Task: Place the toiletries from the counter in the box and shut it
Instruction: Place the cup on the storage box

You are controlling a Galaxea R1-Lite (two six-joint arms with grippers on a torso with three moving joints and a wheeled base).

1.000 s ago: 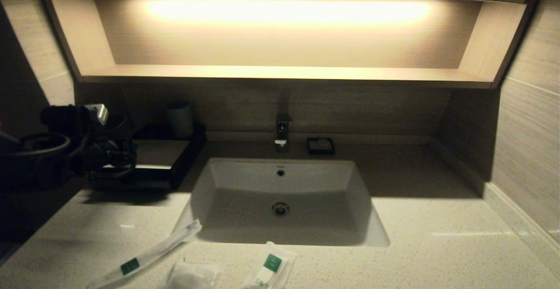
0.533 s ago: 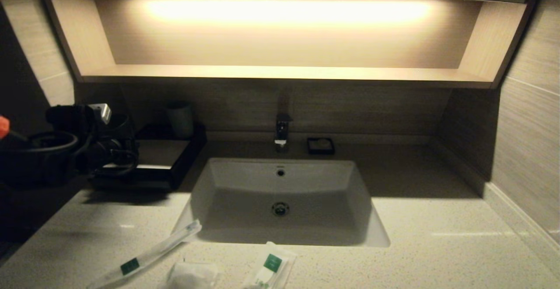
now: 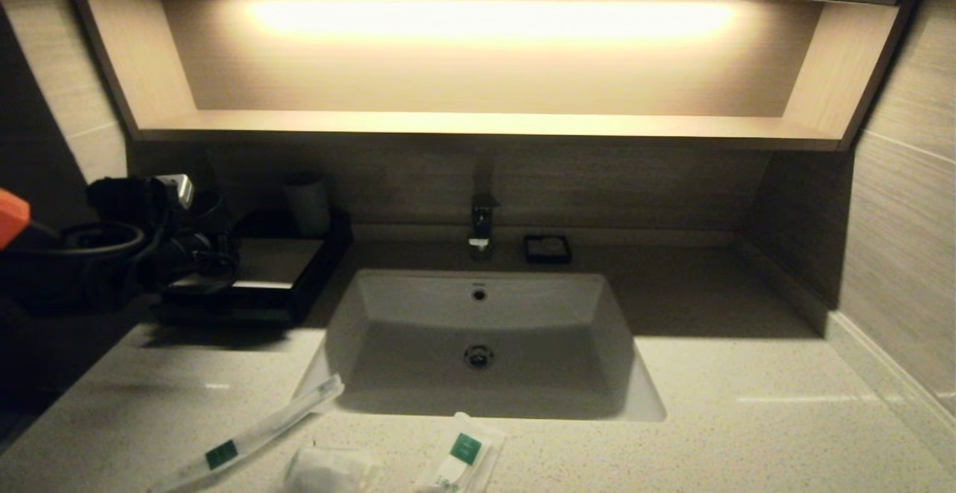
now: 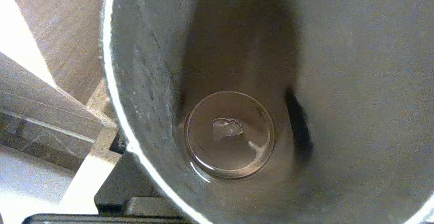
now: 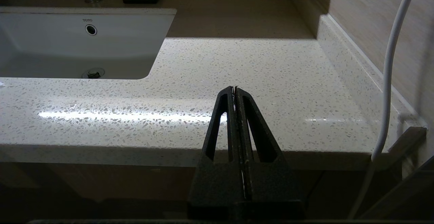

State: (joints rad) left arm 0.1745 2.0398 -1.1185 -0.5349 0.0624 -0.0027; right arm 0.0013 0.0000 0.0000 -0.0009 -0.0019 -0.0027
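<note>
Three toiletries lie on the counter (image 3: pixel 747 418) along its front edge: a long thin packet (image 3: pixel 246 433), a small puffy one (image 3: pixel 328 469) and a shorter one (image 3: pixel 463 459), the first and last with a green label. The black box (image 3: pixel 272 265) with a pale top stands at the back left. My left gripper (image 3: pixel 196 250) is over the box's left end, at a dark round cup (image 3: pixel 209 213). In the left wrist view the cup's inside (image 4: pixel 230 134) fills the picture. My right gripper (image 5: pixel 235 89) is shut and empty, low by the counter's front edge at the right.
The white sink (image 3: pixel 478 321) is set in the middle, with a faucet (image 3: pixel 482 224) and a small black soap dish (image 3: pixel 547 248) behind it. A second, paler cup (image 3: pixel 306 202) stands on the back right of the box. A white cable (image 5: pixel 390 64) hangs by the right wall.
My left arm has shifted a little to the right over the box's left end. The packets and the right arm have not moved.
</note>
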